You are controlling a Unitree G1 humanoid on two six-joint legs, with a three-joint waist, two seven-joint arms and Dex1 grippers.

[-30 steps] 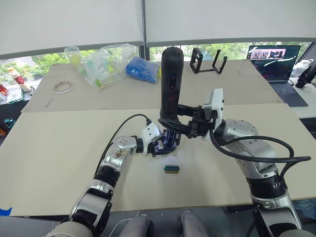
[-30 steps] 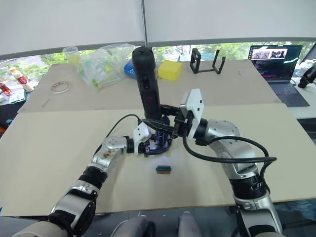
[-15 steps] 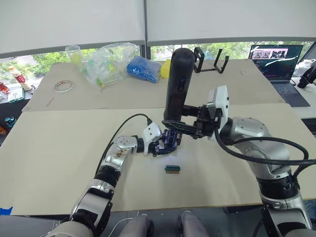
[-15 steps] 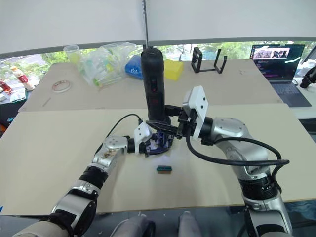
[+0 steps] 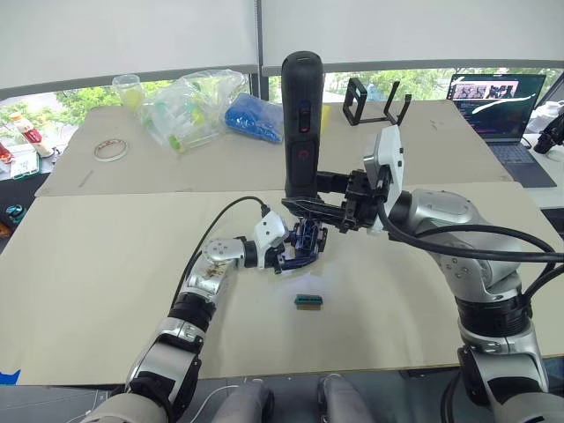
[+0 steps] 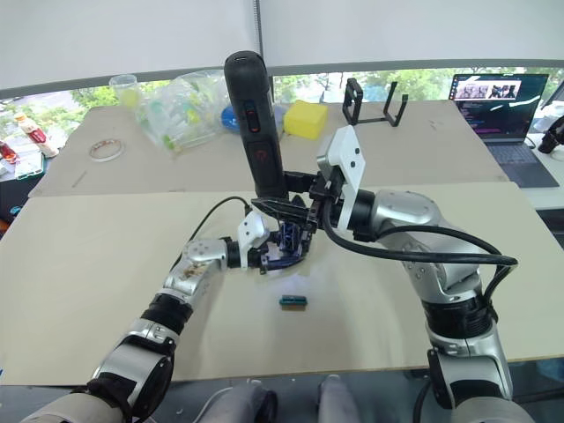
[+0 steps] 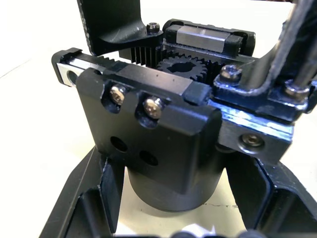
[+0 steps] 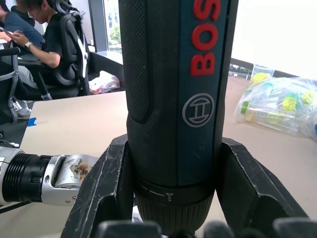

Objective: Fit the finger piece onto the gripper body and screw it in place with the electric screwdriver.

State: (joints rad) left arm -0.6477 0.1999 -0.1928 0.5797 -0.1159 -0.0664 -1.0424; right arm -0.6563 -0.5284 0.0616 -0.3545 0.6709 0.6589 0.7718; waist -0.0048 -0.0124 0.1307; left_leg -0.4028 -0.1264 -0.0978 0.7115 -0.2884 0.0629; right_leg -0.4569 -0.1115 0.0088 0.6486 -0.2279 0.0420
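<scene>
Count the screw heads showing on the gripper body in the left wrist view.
6: two side by side on the front plate of the gripper body, three on the shiny bracket beside it, one on the black bracket at the upper left. More may be hidden behind.

left arm reaches forward over table, left gripper point(image 5: 295, 251) clamped around gripper body point(image 7: 163, 144). right arm bent at elbow, forearm angled inward, right gripper point(image 5: 310, 198) closed on upright screwdriver point(image 5: 300, 123), directly above left gripper.

Both head eyes look forward and down over the desk point(image 5: 106, 264), laptop point(image 5: 493, 97) at 2 o'clock. Each wrist camera sits very close, sighting along its end effector's fingers.
</scene>
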